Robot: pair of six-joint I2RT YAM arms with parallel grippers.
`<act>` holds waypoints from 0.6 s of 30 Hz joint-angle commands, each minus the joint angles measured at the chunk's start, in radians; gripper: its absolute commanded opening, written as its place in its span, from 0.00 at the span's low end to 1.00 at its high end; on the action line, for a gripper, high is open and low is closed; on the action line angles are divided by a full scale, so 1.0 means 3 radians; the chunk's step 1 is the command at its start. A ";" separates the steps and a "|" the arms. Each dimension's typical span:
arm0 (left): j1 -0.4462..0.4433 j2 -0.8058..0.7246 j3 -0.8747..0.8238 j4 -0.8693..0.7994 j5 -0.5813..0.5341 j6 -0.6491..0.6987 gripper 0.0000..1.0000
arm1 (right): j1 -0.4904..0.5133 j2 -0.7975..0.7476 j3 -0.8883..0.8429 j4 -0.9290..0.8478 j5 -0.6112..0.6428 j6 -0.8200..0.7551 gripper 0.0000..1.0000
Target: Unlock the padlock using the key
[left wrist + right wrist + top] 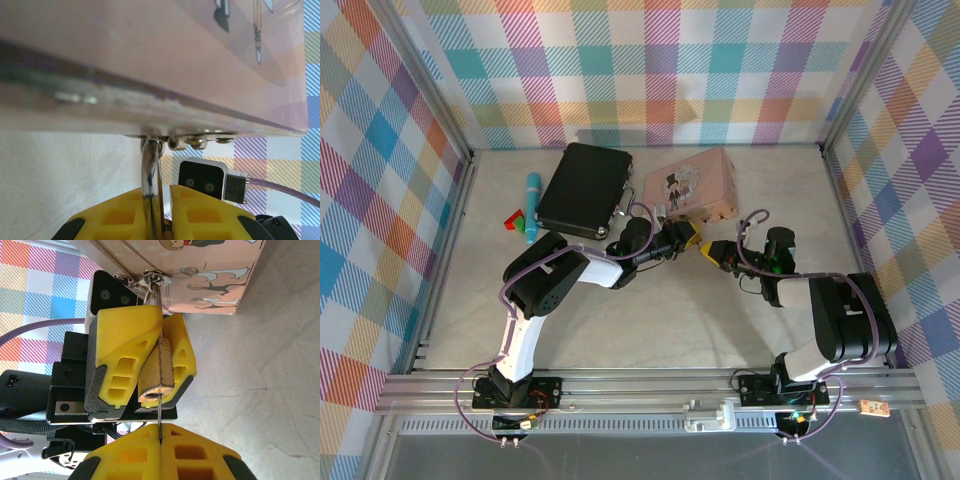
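Note:
The small brass padlock [164, 367] hangs by its silvery shackle [149, 175] from the hasp of the pink picture tin [690, 185]. My left gripper [161, 196] is shut on the padlock, its yellow fingers [125, 330] clamping the brass body from both sides. Beside it, in front of the tin, my right gripper [160, 434] is shut on the key [159, 412]. The key's thin blade runs straight up into the slot in the bottom of the padlock. From above, both grippers [682, 237] [713, 250] meet tip to tip.
A black case [585, 190] lies just left of the tin. A teal marker [532, 205] and a small red and green piece [517, 218] lie further left. Checked walls close in the table at the back and sides.

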 commanded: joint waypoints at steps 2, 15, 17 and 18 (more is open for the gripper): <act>-0.0093 0.0049 -0.0047 0.0099 0.0078 -0.0130 0.00 | -0.0014 -0.0133 0.0055 0.0038 0.0042 -0.0061 0.00; -0.0092 0.0061 0.0035 0.0108 0.0090 -0.0130 0.00 | -0.0013 -0.0243 0.0075 -0.0234 0.0152 -0.0193 0.00; -0.0094 0.0048 0.0021 0.0108 0.0100 -0.0134 0.00 | -0.0014 -0.0217 0.0110 -0.0264 0.0193 -0.0202 0.00; -0.0097 0.0039 0.0011 0.0108 0.0103 -0.0142 0.00 | -0.0014 -0.0199 0.0126 -0.0260 0.0215 -0.0199 0.00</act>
